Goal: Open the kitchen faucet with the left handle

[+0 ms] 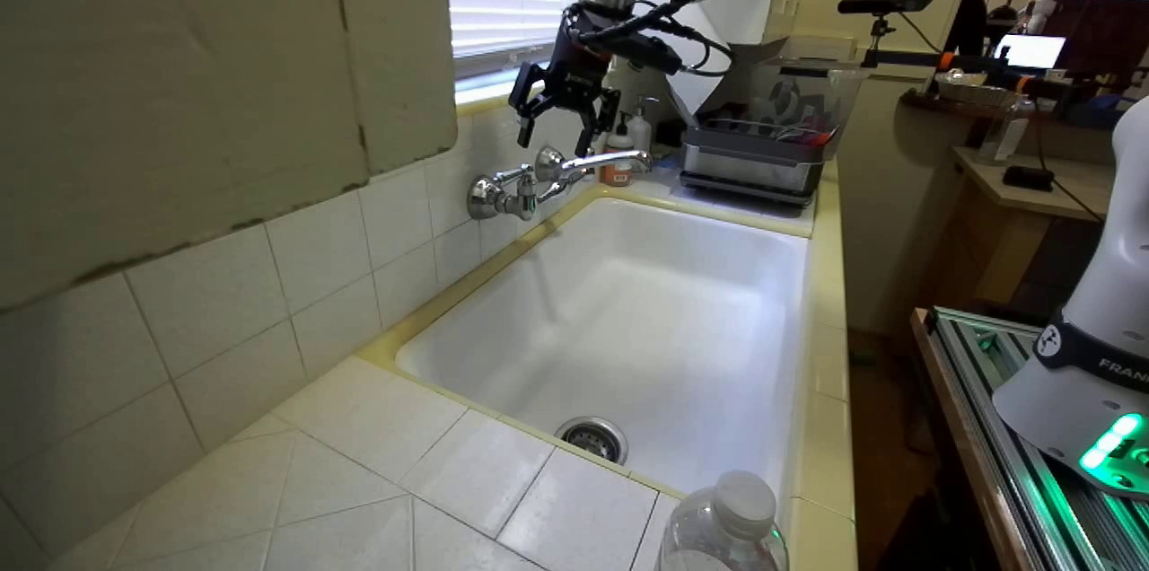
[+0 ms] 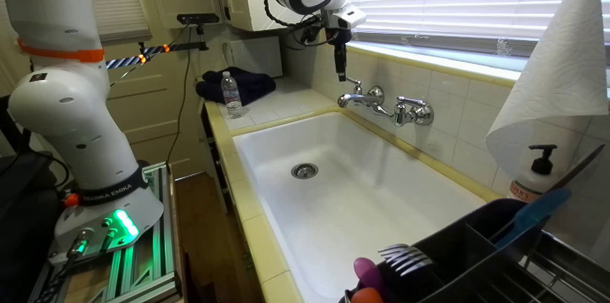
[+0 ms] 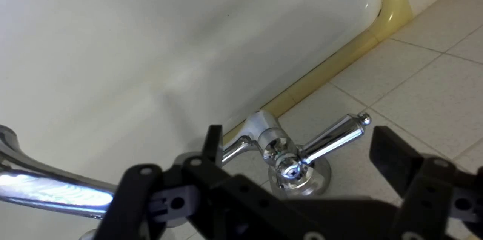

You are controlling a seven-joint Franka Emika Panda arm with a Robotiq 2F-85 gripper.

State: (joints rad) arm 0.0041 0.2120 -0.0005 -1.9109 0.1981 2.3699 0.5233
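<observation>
Some room around left handle (image 3: 332, 140)

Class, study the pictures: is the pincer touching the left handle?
Apart. In the wrist view, the left handle shows inside the open pincer, with a visible gap on each side of it.

Both exterior views (from opposite ends) share the sink (image 1: 646, 311).

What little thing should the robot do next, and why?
Probably lower its open hand a little. In an exterior view the hand hangs above the faucet, and in the wrist view the left handle shows between its spread fingers, so going down might bring them around it.
</observation>
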